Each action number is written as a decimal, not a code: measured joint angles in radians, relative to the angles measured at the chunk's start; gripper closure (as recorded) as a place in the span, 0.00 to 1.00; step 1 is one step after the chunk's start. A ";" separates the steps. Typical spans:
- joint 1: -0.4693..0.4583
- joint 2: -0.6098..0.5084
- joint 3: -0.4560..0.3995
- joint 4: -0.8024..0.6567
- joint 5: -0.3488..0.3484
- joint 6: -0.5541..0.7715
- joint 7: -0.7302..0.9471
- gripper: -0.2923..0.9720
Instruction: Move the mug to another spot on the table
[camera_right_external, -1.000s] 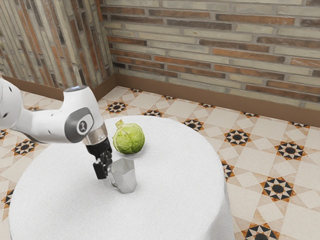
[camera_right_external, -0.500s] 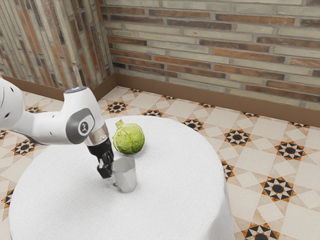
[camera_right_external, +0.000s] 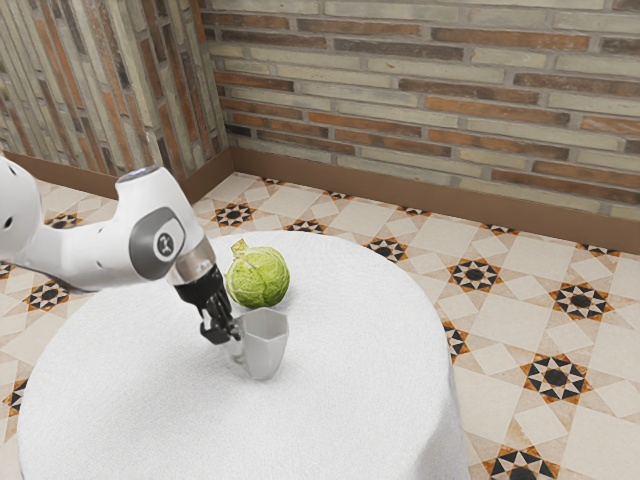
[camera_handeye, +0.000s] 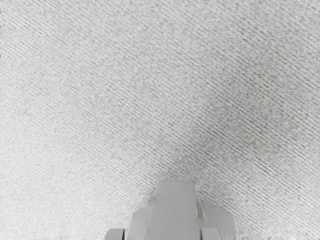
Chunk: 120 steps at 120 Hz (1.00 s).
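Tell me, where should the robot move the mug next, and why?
Probably carry the mug toward the exterior view's right, over bare tablecloth. The gripper looks shut on the mug, and the cabbage sits close behind it, so that way seems free.

Mug (camera_right_external: 262, 343): pale grey, faceted sides, smooth, matt with faint sheen; ceramic or metal, cannot tell which.
Pincer (camera_right_external: 228, 335): black, matt, plastic-like.
Arm (camera_right_external: 95, 250): white shell, smooth, glossy; grey joint cap.
Table (camera_right_external: 380, 340): white cloth (camera_handeye: 150, 90) cover, matt, coarse diagonal weave, rough.
Cabbage (camera_right_external: 257, 277): green, leafy, veined, slight sheen.
Wall (camera_right_external: 450, 90): brick, rough, matt.
Skirting (camera_right_external: 430, 195): brown, smooth, matt.
Floor (camera_right_external: 520, 290): patterned tile, smooth.
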 joint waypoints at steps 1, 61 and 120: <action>0.000 0.000 0.000 0.000 -0.004 0.000 0.002 0.71; -0.002 -0.013 0.001 -0.010 -0.215 0.076 0.162 0.81; 0.104 -0.050 0.009 -0.115 -0.319 0.186 0.374 0.82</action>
